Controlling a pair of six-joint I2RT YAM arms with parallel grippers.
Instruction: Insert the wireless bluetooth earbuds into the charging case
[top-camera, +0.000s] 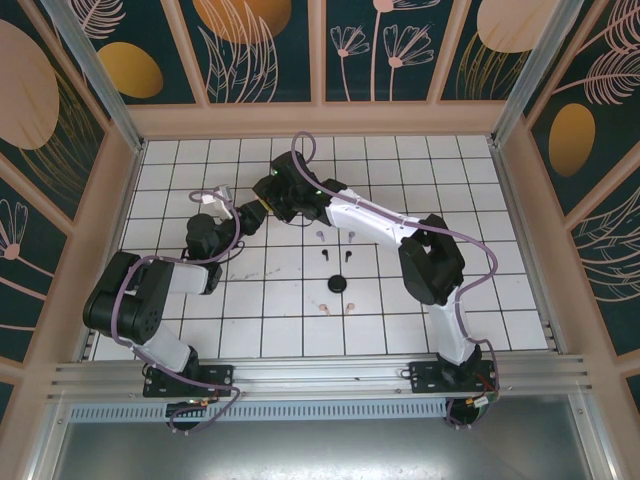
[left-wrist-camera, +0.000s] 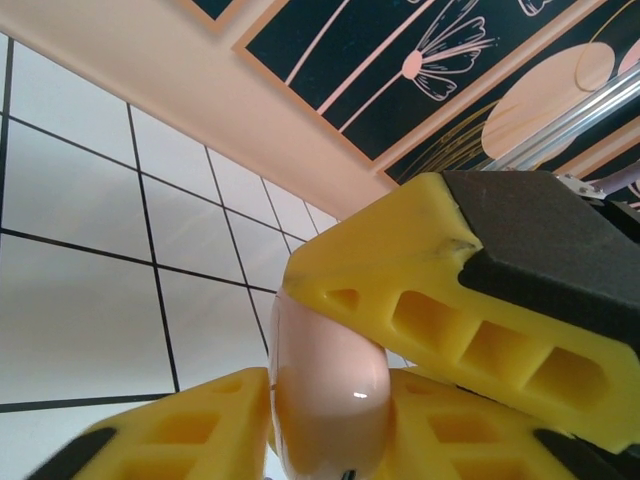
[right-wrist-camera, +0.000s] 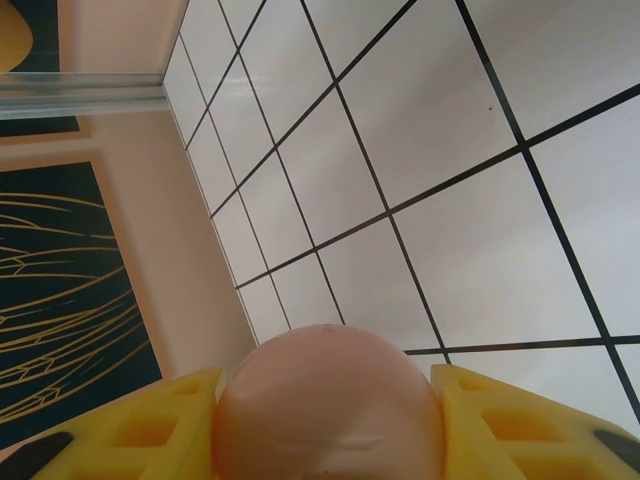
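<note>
Pink case in right tool

The top external camera looks steeply down from behind the arm bases over the whole tiled counter, while both wrist cameras, low and very close, share the pink charging case and tiles.

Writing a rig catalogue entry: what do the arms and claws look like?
The left arm and right arm have black joints and white shells, each trailed by a lilac cable. The left claw and right claw carry yellow fingers with open cells and black backing.
</note>
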